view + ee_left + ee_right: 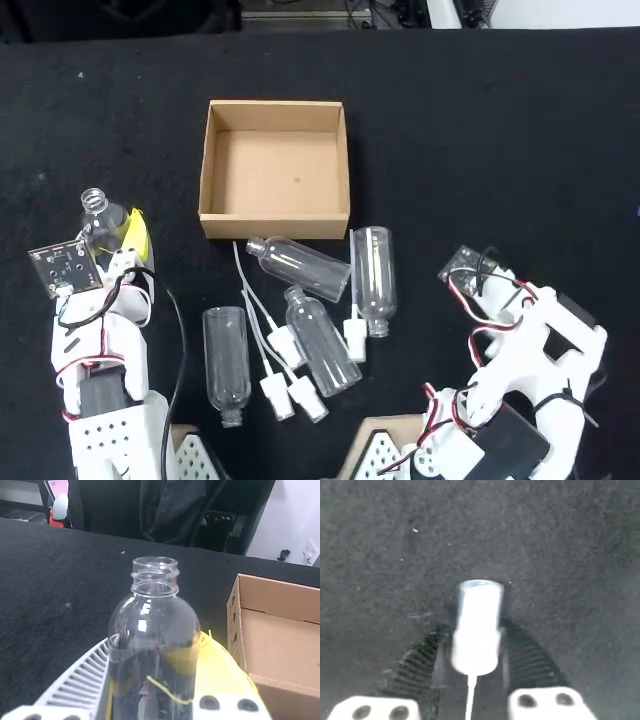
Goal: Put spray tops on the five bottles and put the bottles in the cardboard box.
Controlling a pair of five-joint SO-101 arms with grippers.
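Note:
A clear open-necked bottle (152,645) stands upright with my left gripper (157,641) shut on it, one white finger (85,675) and one yellow finger (220,665) at its sides. In the high view this bottle (97,213) is at the left, beside the cardboard box (275,226). My right gripper (475,630) is shut on a white spray top (477,625) with its thin tube trailing back, held just over the black table. Several capless bottles (322,340) lie in front of the box, and several spray tops (285,345) with tubes lie among them.
The box (235,625) is open and holds nothing. The right arm's body (530,370) stands at the lower right, the left arm's base (105,400) at the lower left. Black cloth covers the table (500,150), bare at the far left and right of the box.

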